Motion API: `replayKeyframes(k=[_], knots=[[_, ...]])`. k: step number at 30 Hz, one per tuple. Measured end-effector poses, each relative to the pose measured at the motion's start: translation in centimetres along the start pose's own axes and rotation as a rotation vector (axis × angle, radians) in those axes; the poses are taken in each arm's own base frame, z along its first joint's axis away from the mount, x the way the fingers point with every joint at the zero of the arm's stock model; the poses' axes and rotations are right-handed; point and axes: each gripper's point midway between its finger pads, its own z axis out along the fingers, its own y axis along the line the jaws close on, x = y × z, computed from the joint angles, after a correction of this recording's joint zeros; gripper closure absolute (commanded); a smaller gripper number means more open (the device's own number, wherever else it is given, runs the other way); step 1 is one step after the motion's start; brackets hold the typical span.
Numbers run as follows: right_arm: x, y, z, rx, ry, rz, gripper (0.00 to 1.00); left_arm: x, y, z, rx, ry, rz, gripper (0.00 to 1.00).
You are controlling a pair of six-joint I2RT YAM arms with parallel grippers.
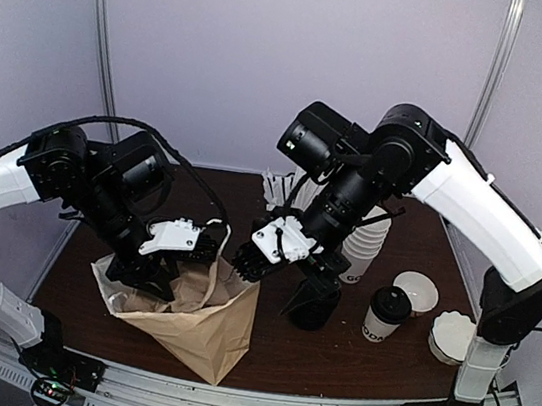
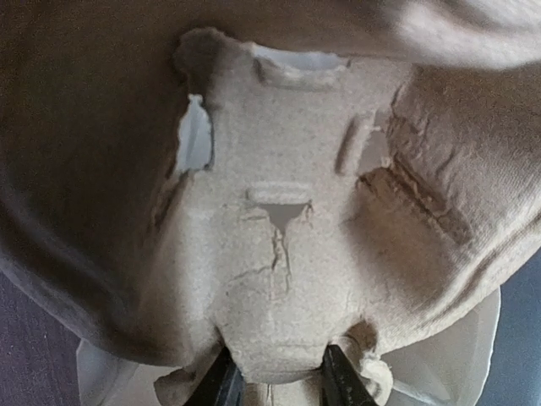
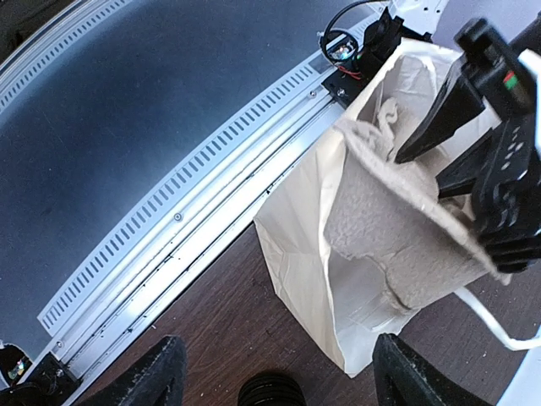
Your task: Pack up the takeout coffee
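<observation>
The takeout coffee (image 1: 386,318), a white cup with a black dome lid, stands upright on the table right of centre; no gripper touches it. My left gripper (image 1: 206,246) (image 2: 281,385) is shut on a tab at the edge of a grey pulp cup carrier (image 2: 279,237) (image 3: 397,237). The carrier sits partly inside the mouth of the brown paper bag (image 1: 199,319) (image 3: 313,228). My right gripper (image 1: 248,258) (image 3: 279,376) hovers just right of the bag's mouth, jaws wide open and holding nothing, well left of the coffee.
A black ribbed stack (image 1: 313,305) (image 3: 270,391) stands under the right wrist. A stack of lidless white cups (image 1: 364,241) is behind it, and a cup of white sticks (image 1: 278,189) is at the back. Two white round pieces (image 1: 417,289) (image 1: 452,335) lie at the right. The metal rail (image 3: 194,211) runs along the near edge.
</observation>
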Motion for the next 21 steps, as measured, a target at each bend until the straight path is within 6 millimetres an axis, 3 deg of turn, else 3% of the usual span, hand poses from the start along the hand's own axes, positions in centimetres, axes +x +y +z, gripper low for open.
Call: replayKeyframes(k=[5, 10, 15, 21], knots=[[-0.9, 1.2, -1.8, 0.004, -0.041, -0.003, 0.2, -0.9, 0.7, 0.9, 0.016, 0.022, 0.005, 0.72], [0.2, 2.2, -1.5, -0.011, -0.055, 0.101, 0.31, -1.0, 0.7, 0.6, 0.014, 0.018, 0.018, 0.72], [2.2, 1.4, 0.1, -0.007, -0.046, 0.221, 0.35, -1.1, 0.5, -0.2, 0.012, -0.009, 0.023, 0.72], [1.2, -1.4, -0.3, 0.111, -0.069, 0.255, 0.36, -1.1, 0.6, -0.8, 0.01, -0.033, 0.009, 0.73]])
